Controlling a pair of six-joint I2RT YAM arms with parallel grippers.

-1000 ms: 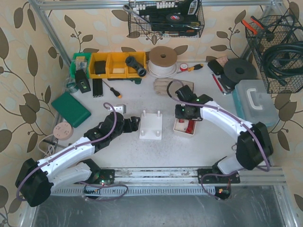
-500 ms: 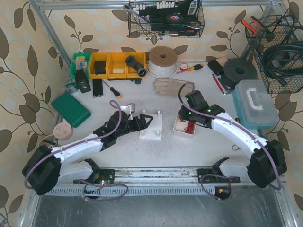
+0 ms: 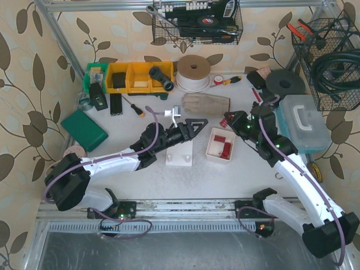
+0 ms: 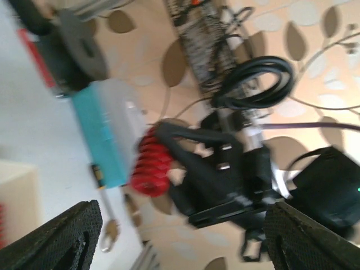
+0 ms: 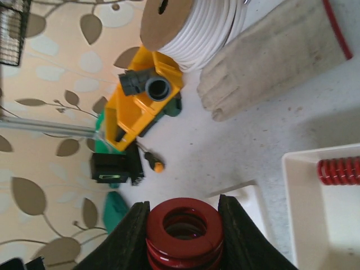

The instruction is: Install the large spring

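The large spring point(image 5: 183, 230), a thick red coil, sits end-on between the black fingers point(image 5: 130, 233) of my right gripper point(image 5: 183, 225), which is shut on it. From above, that spring point(image 3: 225, 120) hangs in the air over the far edge of the white tray point(image 3: 212, 151). The white peg fixture point(image 3: 179, 153) stands left of the tray. My left gripper point(image 3: 197, 124) hovers above the fixture's far end, open and empty, facing the right gripper. The left wrist view shows the held spring point(image 4: 151, 164) blurred ahead of my left gripper point(image 4: 183, 216).
The tray holds thinner red springs point(image 3: 223, 147). A beige glove point(image 3: 207, 103), a cable spool point(image 3: 193, 72) and yellow bins point(image 3: 135, 77) lie at the back. A teal-and-clear box point(image 3: 304, 121) sits right of my right arm. A green case point(image 3: 84, 129) lies at the left.
My right gripper lifted the spring out of the tray and drew back to the right. My left arm swung right and rose over the fixture, its jaws narrowing slightly.
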